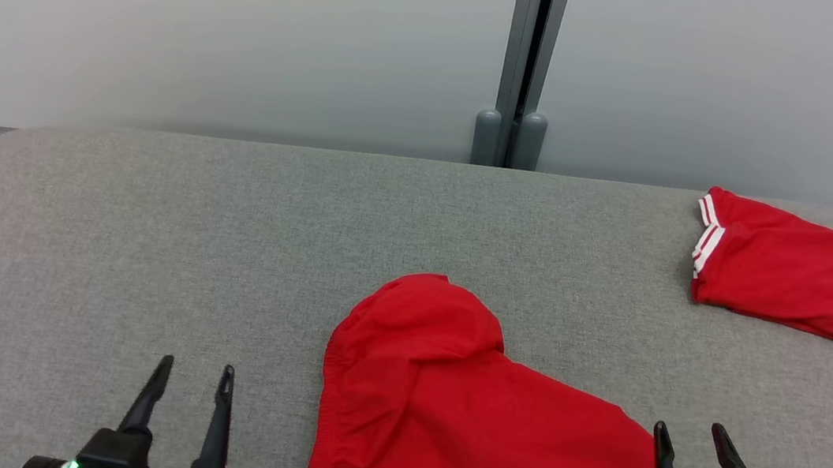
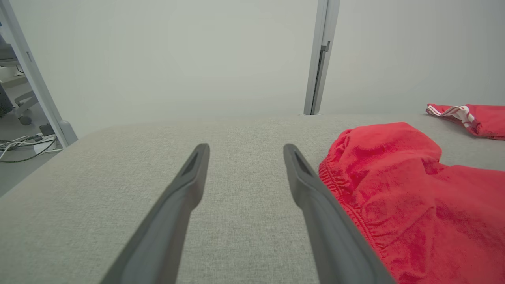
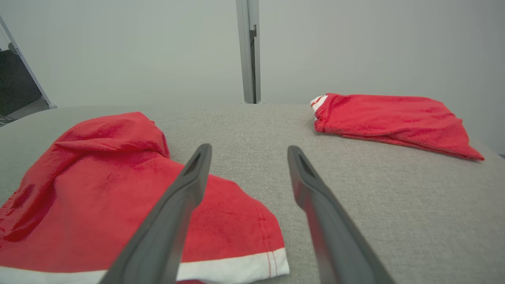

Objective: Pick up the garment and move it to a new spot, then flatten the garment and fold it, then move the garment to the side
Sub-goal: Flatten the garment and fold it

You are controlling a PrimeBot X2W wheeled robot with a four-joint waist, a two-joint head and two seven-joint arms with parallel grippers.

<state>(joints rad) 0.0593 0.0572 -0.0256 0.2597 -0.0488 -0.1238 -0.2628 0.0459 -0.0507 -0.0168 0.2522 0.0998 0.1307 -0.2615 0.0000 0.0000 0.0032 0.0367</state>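
red garment point(image 1: 443, 404) lies crumpled on the grey worktop point(image 1: 146, 233), near-edge centre, btwn the two hands. its white-trimmed corner is just beside the right hand point(image 1: 688, 426); its elastic waistband side is a bit apart from the left hand point(image 1: 198, 364). both hands spread wide, holding nothing. long axis runs roughly left-right, tapering twd the right hand.

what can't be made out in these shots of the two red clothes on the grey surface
Crumpled red garment with a white hem band: right wrist view, left and bottom edges cut it off; a finger of the right gripper covers part.
Folded red garment with white stripes: head view, right edge cuts it off.
Left wrist view: a finger of the left gripper hides the crumpled garment's gathered edge.
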